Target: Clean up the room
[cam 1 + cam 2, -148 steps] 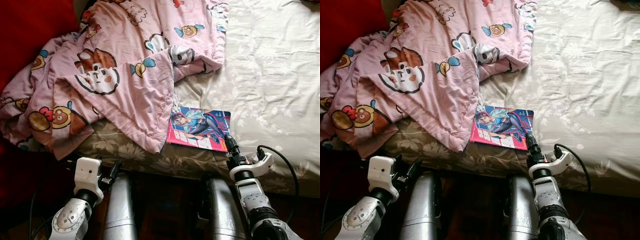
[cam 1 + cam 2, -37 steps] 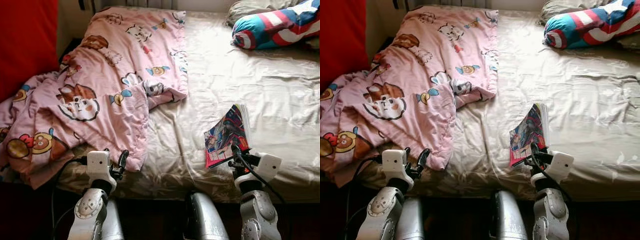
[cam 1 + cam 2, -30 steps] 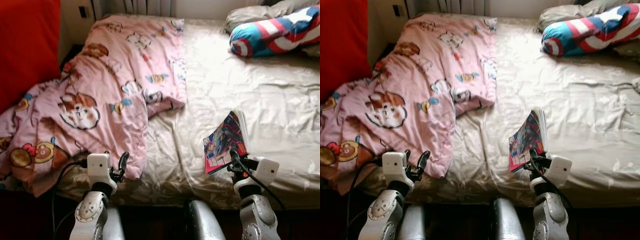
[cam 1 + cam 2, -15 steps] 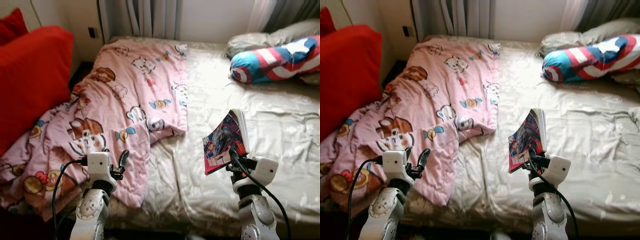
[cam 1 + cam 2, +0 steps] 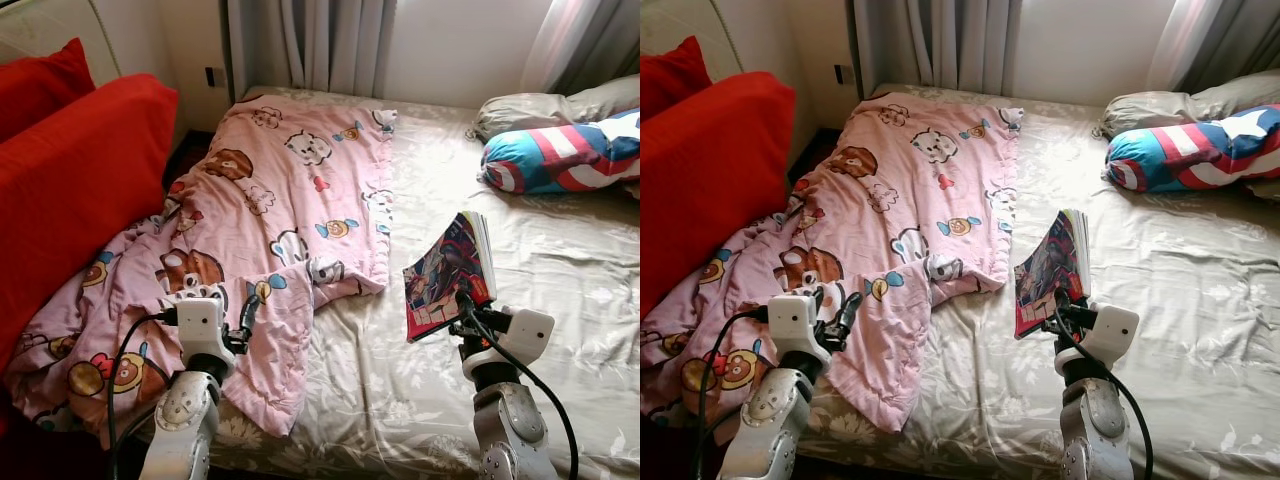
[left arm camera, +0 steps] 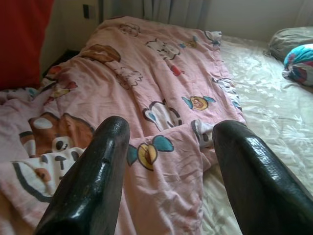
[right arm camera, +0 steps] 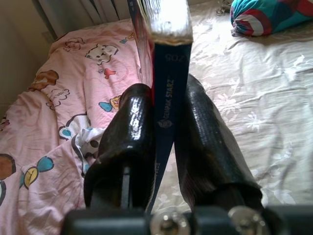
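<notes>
My right gripper (image 5: 463, 304) is shut on the lower edge of a colourful magazine (image 5: 447, 272) and holds it upright above the beige bed sheet (image 5: 560, 270). In the right wrist view the magazine's dark blue spine (image 7: 165, 112) sits clamped between the two black fingers (image 7: 128, 147). A rumpled pink cartoon blanket (image 5: 260, 230) covers the left half of the bed. My left gripper (image 5: 245, 318) hovers open over the blanket's near fold, with nothing between its fingers (image 6: 93, 181).
Red cushions (image 5: 70, 170) stand along the bed's left side. A red, white and blue bolster pillow (image 5: 565, 155) and a grey pillow (image 5: 545, 105) lie at the far right. Curtains (image 5: 310, 45) hang behind the bed.
The camera has risen and tilted up, so more of the bed, the curtains and the cushions show. The magazine, once flat at the bed's edge, is held upright in my right gripper.
</notes>
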Controlling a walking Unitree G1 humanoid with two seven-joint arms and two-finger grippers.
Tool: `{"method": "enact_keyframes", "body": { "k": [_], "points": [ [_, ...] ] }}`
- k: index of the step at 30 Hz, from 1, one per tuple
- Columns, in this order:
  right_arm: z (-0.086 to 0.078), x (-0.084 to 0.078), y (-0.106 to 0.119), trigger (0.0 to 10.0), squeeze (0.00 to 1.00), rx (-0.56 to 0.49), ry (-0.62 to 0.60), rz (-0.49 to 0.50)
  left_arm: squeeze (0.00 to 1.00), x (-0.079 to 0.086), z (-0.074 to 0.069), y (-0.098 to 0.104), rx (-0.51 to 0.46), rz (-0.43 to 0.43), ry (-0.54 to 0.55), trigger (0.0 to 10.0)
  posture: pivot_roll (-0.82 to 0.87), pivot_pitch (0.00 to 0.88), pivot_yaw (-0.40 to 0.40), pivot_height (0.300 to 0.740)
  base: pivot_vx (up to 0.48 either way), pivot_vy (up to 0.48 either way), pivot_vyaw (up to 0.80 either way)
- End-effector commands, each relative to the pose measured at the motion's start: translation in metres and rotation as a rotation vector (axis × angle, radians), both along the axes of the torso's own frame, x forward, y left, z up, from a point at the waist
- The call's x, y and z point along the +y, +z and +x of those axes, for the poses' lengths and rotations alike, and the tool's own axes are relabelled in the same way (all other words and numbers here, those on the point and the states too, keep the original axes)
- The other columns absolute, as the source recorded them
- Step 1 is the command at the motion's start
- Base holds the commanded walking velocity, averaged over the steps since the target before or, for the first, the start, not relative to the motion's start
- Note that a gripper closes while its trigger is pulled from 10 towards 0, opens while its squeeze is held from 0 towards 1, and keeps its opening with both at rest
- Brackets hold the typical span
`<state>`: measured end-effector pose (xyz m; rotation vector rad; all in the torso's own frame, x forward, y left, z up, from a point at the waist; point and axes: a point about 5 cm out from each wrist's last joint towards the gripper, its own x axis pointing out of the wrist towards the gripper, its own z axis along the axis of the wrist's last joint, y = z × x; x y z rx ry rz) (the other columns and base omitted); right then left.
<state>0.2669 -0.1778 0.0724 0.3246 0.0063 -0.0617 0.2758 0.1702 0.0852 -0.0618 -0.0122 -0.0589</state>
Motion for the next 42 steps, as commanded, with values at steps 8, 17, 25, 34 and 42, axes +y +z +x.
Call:
{"method": "enact_keyframes", "body": {
  "k": [8,17,25,34,42],
  "points": [
    [0.0026,0.0004,0.0046,10.0,0.0,-0.012,-0.018,0.015,0.0,-0.0097,0.0004,-0.0042,0.005,-0.001,-0.021,10.0,0.05,0.107,-0.099,0.74,0.0,0.0,-0.45],
    [0.0041,0.0035,0.0069,10.0,0.0,-0.033,-0.022,0.01,0.0,-0.0095,0.001,-0.004,-0.001,0.01,-0.028,10.0,0.05,0.115,-0.095,0.74,0.0,0.0,-0.38],
    [0.0059,0.0025,0.0053,10.0,0.0,-0.015,-0.031,0.015,0.0,-0.0086,0.0009,-0.0029,-0.007,0.016,-0.026,10.0,0.05,0.123,-0.094,0.74,0.0,0.0,-0.16],
    [0.0074,0.0006,0.0075,10.0,0.0,-0.03,-0.043,-0.001,0.0,-0.0089,0.0002,-0.004,-0.003,0.015,-0.024,10.0,0.05,0.127,-0.094,0.74,0.0,0.0,-0.42],
    [0.0083,-0.0002,0.0082,10.0,0.0,-0.034,-0.048,-0.001,0.0,-0.0086,0.0004,-0.0033,-0.007,0.019,-0.021,10.0,0.06,0.129,-0.095,0.74,0.0,-0.078,0.0]
  ]
}}
